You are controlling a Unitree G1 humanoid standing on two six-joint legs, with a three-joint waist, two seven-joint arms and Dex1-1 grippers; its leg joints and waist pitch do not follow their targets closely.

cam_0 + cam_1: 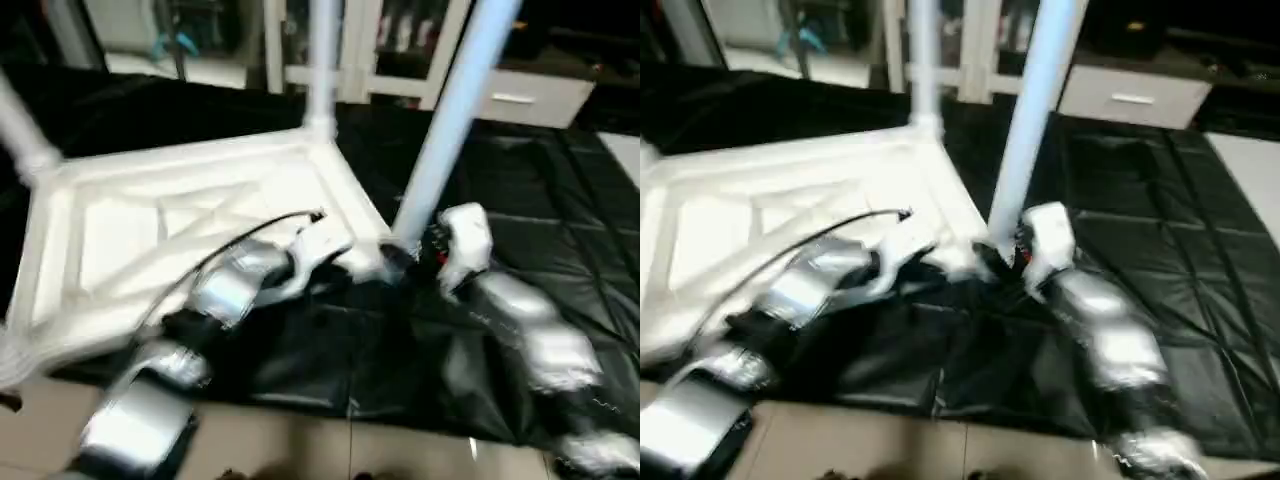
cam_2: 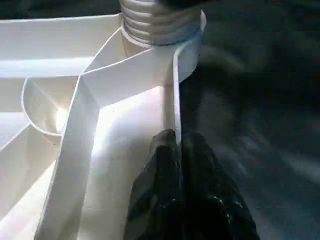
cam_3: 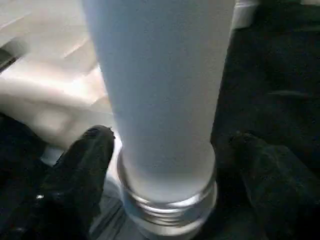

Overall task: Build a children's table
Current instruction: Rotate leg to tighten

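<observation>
The children's table top [image 1: 150, 235] lies upside down on a black sheet, its X-ribbed underside facing up. White legs stand upright in its corner sockets: one at the far corner [image 1: 322, 60], one at the near right corner [image 1: 455, 110], one at the left [image 1: 20, 130]. My left gripper [image 2: 177, 137] is shut on the top's thin raised rim [image 2: 176, 85], just short of the near right socket. My right gripper [image 3: 170, 142] is open around the base of the near right leg [image 3: 160, 75], with one finger [image 3: 90, 150] on each side and a gap showing.
The black sheet [image 1: 540, 200] covers the work table to the right and in front of the top. Pale floor tiles [image 1: 300, 440] run along the near edge. White cabinets and a drawer unit [image 1: 530, 95] stand behind. A black cable [image 1: 240, 235] arcs over my left forearm.
</observation>
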